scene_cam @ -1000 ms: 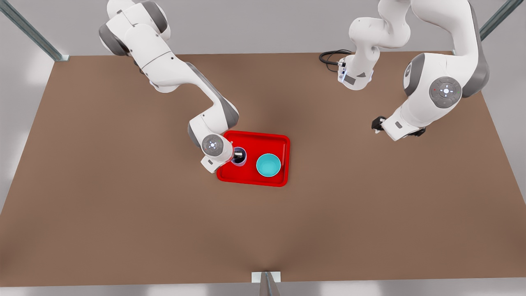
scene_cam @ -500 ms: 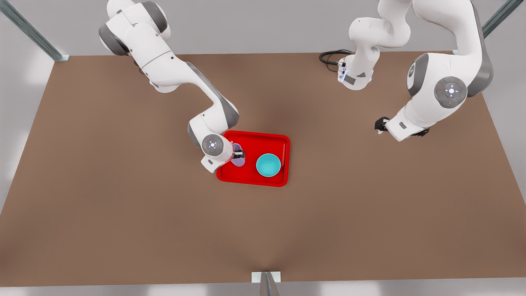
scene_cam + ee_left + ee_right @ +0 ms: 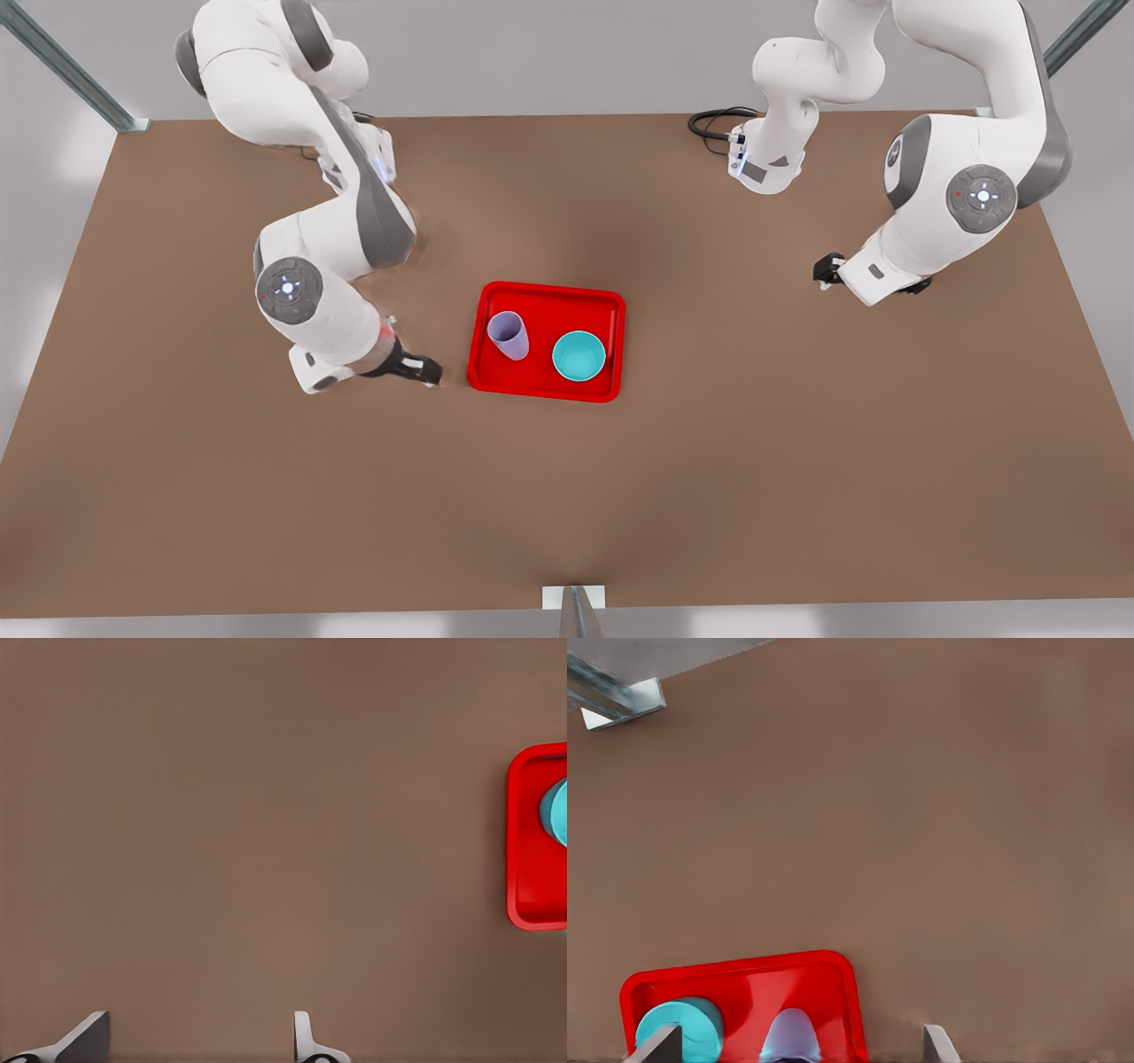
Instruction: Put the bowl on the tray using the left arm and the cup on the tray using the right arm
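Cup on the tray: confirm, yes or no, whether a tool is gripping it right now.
No. The cup stands free on the tray, with the right tool open beside the tray on the front view's left.

- In the left wrist view, the picture's edge cuts the tray [image 3: 536, 837] and shows just a sliver of the bowl [image 3: 557, 811].
- The right wrist view crops the cup [image 3: 790, 1038] and bowl [image 3: 687, 1028] at the frame's edge.
- The left gripper [image 3: 826, 270] sits half-hidden behind its arm in the front view.
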`<action>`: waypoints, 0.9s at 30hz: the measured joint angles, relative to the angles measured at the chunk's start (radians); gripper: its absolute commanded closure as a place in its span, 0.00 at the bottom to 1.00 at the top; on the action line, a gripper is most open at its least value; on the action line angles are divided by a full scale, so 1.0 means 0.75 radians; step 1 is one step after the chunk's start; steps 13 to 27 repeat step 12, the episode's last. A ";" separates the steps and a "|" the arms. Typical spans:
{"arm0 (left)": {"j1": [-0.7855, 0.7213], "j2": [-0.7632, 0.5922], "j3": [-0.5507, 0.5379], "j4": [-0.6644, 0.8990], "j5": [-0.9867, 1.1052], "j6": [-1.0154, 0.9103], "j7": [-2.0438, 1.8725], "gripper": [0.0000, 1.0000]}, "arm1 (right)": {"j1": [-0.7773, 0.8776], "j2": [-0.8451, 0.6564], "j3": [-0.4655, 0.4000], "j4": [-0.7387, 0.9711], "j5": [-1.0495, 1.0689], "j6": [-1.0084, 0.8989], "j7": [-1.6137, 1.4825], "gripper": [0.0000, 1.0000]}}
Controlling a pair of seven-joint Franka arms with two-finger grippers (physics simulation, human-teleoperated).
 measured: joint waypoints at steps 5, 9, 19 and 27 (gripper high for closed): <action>-0.028 0.103 -0.004 0.190 -0.016 -0.133 -0.024 0.00 | -0.420 -0.257 -0.153 -0.111 -0.010 -0.340 -0.597 0.00; -0.011 0.162 -0.005 0.257 -0.048 -0.186 -0.023 0.00 | -0.438 -0.147 -0.068 -0.161 -0.032 -0.146 -0.732 0.00; -0.013 0.179 -0.005 0.258 -0.057 -0.186 -0.025 0.00 | -0.371 0.008 -0.083 0.106 -0.025 -0.295 -0.735 0.00; -0.013 0.179 -0.005 0.258 -0.057 -0.186 -0.025 0.00 | -0.371 0.008 -0.083 0.106 -0.025 -0.295 -0.735 0.00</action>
